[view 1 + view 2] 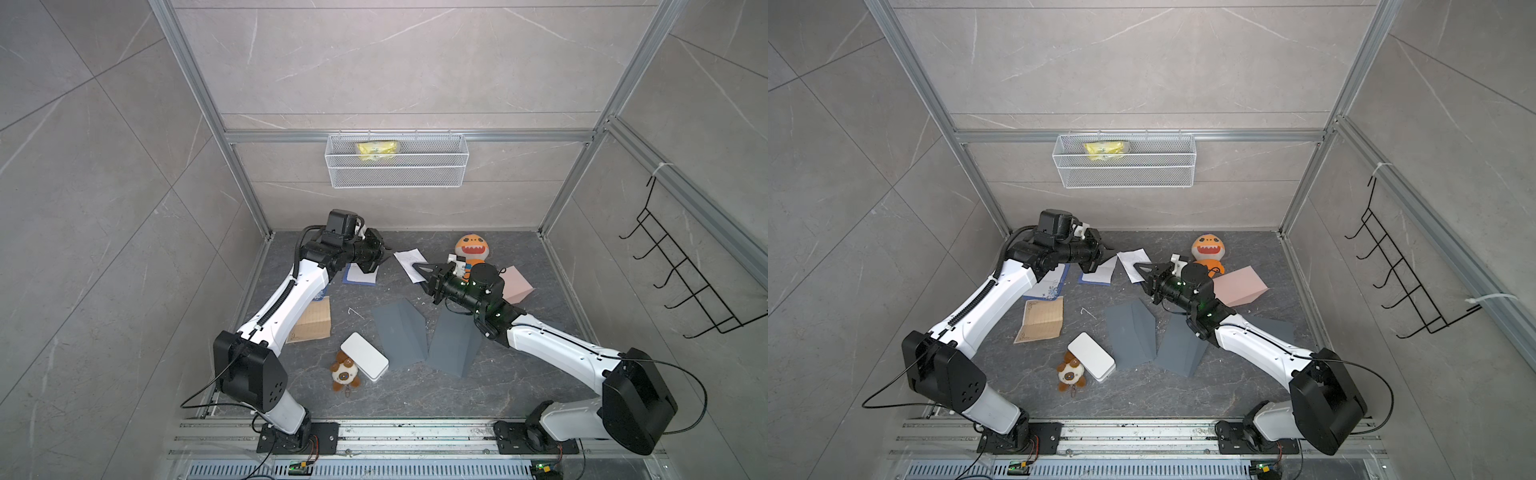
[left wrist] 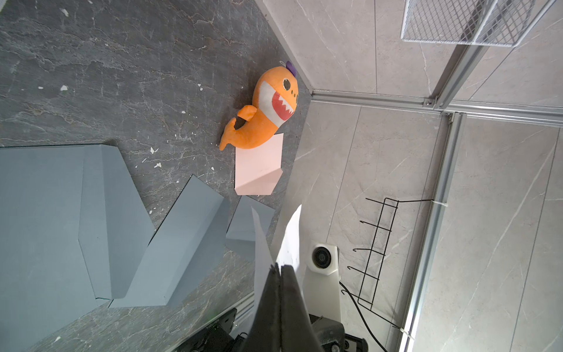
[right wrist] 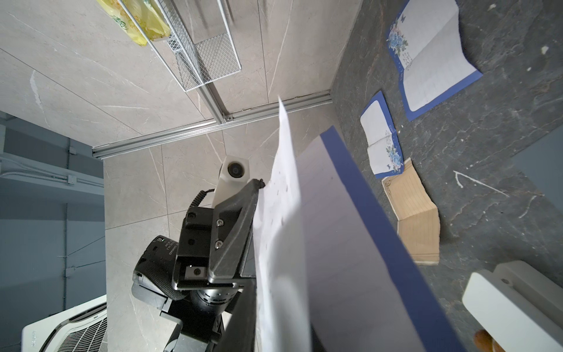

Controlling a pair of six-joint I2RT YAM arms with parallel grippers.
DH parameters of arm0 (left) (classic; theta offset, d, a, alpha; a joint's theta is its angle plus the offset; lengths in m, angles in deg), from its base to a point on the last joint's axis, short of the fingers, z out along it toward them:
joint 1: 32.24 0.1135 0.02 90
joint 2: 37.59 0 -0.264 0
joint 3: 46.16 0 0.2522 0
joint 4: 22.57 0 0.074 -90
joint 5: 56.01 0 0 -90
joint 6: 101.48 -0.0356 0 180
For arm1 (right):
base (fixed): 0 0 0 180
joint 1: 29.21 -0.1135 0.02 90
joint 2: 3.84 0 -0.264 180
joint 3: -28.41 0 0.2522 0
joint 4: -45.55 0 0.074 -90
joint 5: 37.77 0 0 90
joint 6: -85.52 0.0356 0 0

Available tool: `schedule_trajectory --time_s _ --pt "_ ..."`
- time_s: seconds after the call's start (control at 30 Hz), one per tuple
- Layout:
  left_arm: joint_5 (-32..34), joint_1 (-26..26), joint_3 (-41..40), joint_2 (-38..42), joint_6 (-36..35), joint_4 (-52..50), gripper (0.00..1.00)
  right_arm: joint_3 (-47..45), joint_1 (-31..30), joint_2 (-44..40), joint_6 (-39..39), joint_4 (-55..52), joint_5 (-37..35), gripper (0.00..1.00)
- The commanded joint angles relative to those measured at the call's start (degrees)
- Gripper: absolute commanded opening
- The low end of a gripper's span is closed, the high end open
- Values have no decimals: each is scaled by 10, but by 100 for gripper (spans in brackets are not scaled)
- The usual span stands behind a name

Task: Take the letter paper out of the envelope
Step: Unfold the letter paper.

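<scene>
Crowded middle, bare strip by the base rail [image 1: 374, 432]
From the white box [image 1: 364, 361]: bare floor toward the base rail; a small plush [image 1: 344, 374] against it, a grey board [image 1: 399, 334] just beside, a second grey board [image 1: 453, 345] past it, tan paper [image 1: 311, 320] near, a white sheet [image 1: 409, 264] well beyond.

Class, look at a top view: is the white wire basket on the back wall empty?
No, a yellow plastic packet lies inside the white wire basket, showing through its mesh.

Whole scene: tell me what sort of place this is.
Probably a robot test cell dressed as a tiled room: a left arm and right arm bolted to a rail, a metal frame around tile walls, and a wire basket hung on the back wall.
</scene>
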Motion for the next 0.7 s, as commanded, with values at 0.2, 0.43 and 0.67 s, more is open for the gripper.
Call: schedule_trajectory --time_s 0.2,0.43,0.67 --pt "7 -15 -17 34 16 43 0 18 -5 -6 4 1 -8 9" --pt "24 -13 27 37 -11 -16 37 51 7 -40 -125 -149 8 0" --pt "14 8 91 25 -6 -118 62 283 -5 -23 -667 -536 -59 0"
